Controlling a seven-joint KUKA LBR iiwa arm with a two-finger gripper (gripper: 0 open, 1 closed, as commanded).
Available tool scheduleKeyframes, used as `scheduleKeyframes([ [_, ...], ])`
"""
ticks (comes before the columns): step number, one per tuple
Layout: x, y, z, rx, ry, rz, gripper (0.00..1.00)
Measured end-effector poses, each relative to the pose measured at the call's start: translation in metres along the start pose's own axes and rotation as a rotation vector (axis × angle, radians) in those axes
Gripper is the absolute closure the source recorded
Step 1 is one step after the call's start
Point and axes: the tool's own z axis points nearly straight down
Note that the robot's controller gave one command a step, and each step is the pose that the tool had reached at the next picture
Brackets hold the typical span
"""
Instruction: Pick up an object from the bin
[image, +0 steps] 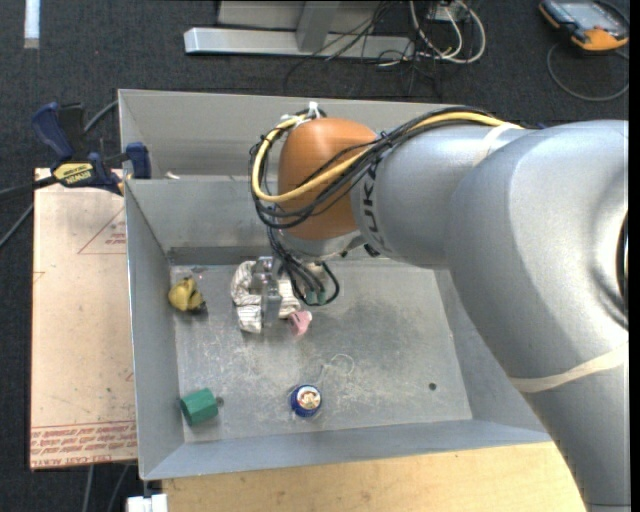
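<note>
My gripper (268, 283) hangs low in the back middle of the bin, under the arm's orange cover. It is right at a crumpled silver-white wad (247, 300), which lies just to its left and below it. A small pink piece (299, 322) lies against the wad's lower right side, close beneath the gripper. Whether anything is gripped cannot be made out.
A yellow lump (184, 296) sits near the bin's left wall. A green block (199, 405) lies in the front left corner, and a small blue round thing (306, 400) with a pale top lies near the front edge. The arm covers the bin's right side.
</note>
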Motion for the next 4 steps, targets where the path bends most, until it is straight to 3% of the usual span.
scheduleKeyframes([
  [1, 0.002, 0.000, -0.020, 0.002, 0.008, 0.000, 1.00],
  [4, 0.001, 0.000, -0.061, 0.001, 0.003, 0.000, 1.00],
])
